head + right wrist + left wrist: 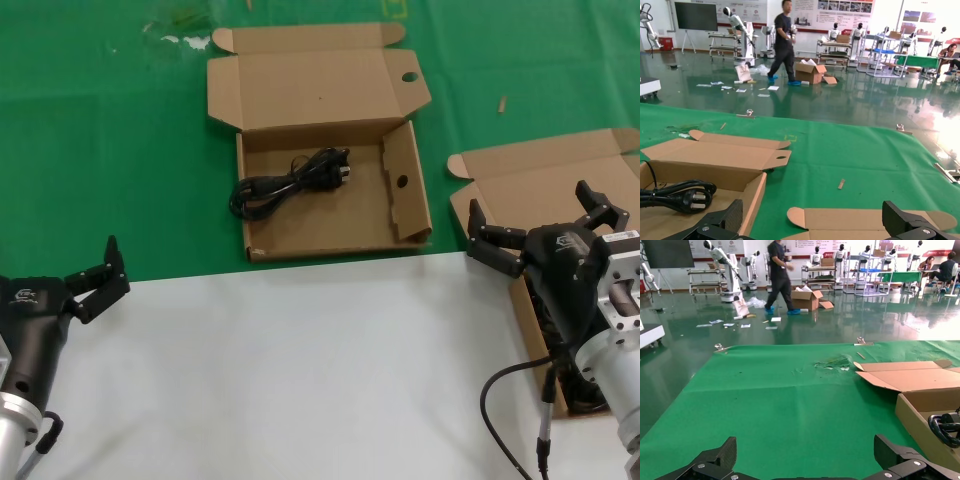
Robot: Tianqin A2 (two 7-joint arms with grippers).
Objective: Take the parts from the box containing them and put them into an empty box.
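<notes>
One cable in holed box, both claws empty

One cable [290, 185] coiled loose on floor of holed box [330, 228], plug end toward the holed side wall, well apart from both arms. Same coil visible at edge of left wrist view [945, 427] and in right wrist view [675, 195]. Counts as delivered, judging by where it lies. Dark shapes inside plain box [540, 190] under the right arm, probably more cables, mostly hidden.

Handling, as a guess: light, limp, glossy jacket, so likely to slip and to unwind when lifted. Best taken across the bunched middle of the coil, several strands at once, not by the plug or a single loop. Risk of a trailing end catching a box wall.

Right gripper [530, 205] hovering over plain box, fingers spread wide, nothing between them, wrist tipped forward toward the lid. Ready for a downward reach into that box, by the look of it.

Left gripper [92, 272] low over white table [300, 360] at near left, fingers apart, empty, aimed toward the green mat [100, 150]. Looks parked.
</notes>
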